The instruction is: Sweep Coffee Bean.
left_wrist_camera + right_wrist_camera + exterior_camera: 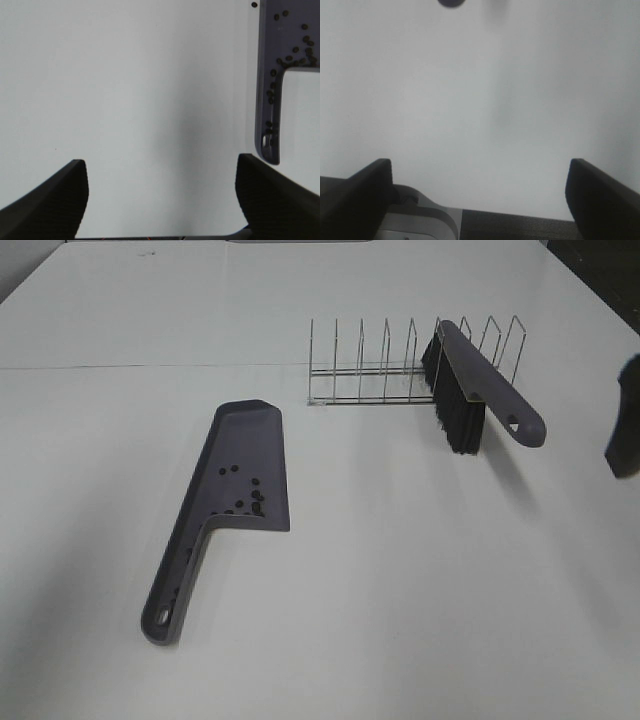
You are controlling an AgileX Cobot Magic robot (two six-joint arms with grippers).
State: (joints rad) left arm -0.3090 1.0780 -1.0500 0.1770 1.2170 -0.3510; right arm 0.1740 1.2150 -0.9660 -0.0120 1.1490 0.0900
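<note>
On smooth dustpan [247,455], seemingly oval coffee bean [256,496]

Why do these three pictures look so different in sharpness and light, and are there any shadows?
Exterior high view: even, soft light; the brush on the wire rack casts only a faint shadow, and the dustpan looks fairly sharp. Left wrist view: the coffee beans are crisp, while the dark gripper fingers blur. Right wrist view: hazy, mostly blank white table.
</note>
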